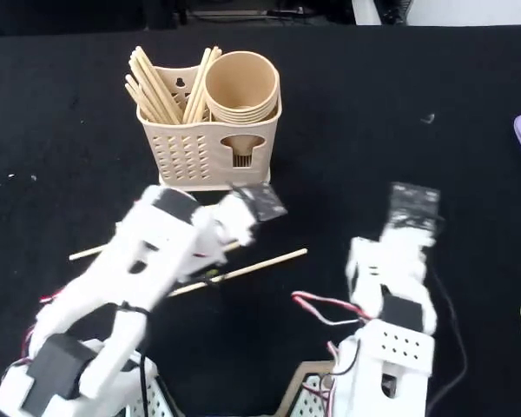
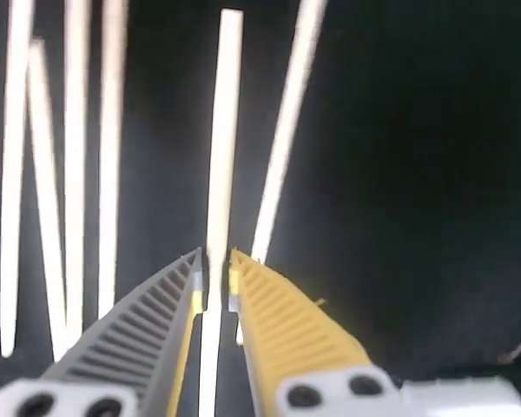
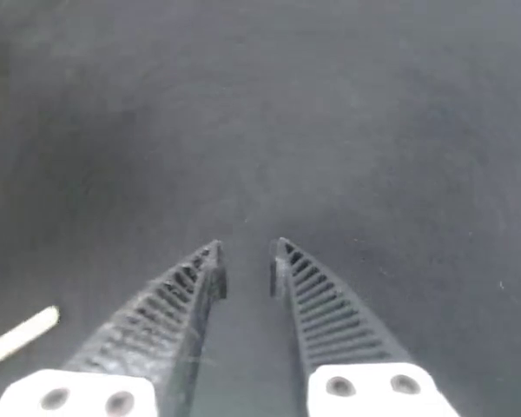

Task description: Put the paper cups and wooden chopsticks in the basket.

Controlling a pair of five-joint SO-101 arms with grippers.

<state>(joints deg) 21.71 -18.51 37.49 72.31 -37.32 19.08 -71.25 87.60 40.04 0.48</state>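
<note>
White arms (image 1: 139, 261), black motor blocks (image 1: 56, 369), red cables (image 1: 326, 304), left fingers (image 2: 282, 326) ribbed grey and yellow, right fingers (image 3: 326, 317) dark

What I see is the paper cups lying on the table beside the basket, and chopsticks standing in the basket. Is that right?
Not quite. The paper cups are not lying on the table. They sit stacked inside the basket, as the high view shows. The chopsticks do stand in the basket, just as you said.
</note>
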